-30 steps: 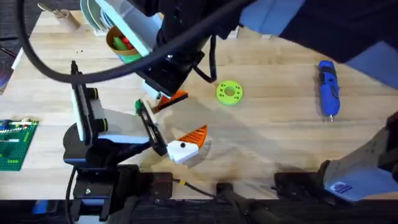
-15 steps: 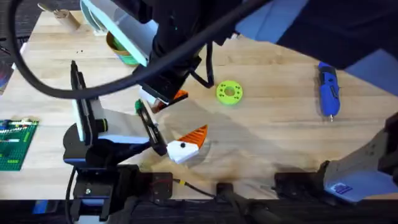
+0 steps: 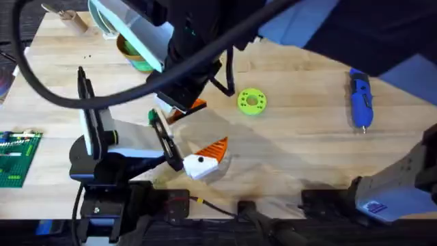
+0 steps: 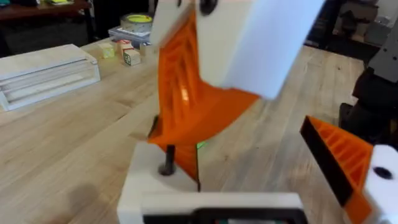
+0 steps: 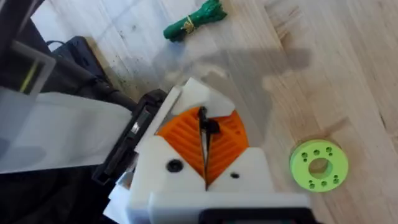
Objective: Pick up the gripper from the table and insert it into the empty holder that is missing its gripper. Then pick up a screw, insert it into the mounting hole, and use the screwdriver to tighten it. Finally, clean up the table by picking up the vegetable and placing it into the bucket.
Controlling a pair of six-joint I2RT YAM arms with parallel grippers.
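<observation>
**Right arm drifts over the bucket; screw held at the mount**

Since a second ago the right arm has slid a little to the left and toward the table's near edge, and it now covers more of the bucket. In the last half second almost nothing has changed.

A studded green plastic baseplate (image 3: 15,158) lies on the left edge of the pale wooden table (image 3: 300,150). Beyond it, near the far edge, is the round bucket (image 3: 127,49) with its yellow rim, half hidden under the arm.

The left gripper (image 3: 186,133) is spread wide. One finger carries an orange ribbed pad (image 4: 339,155). The other carries one too, set in its white plastic triangular mount (image 4: 152,190), smooth and blocky, with a dark hole in its top. It has hold of nothing.

A green leafy vegetable (image 5: 193,22) lies just beside the left arm.

The right gripper (image 5: 204,134) has its orange pads drawn together, with only a thin dark seam between them. They clamp a small black screw. The screw stands nearly on end, and its lower end comes down to the white mount.

Next come a flat lime-green disc (image 3: 252,102) with holes, then a broad stretch of bare wood. The stubby blue screwdriver (image 3: 360,98) lies near the right edge, with its long axis running far to near and its dark tip toward the arms' bases.
</observation>
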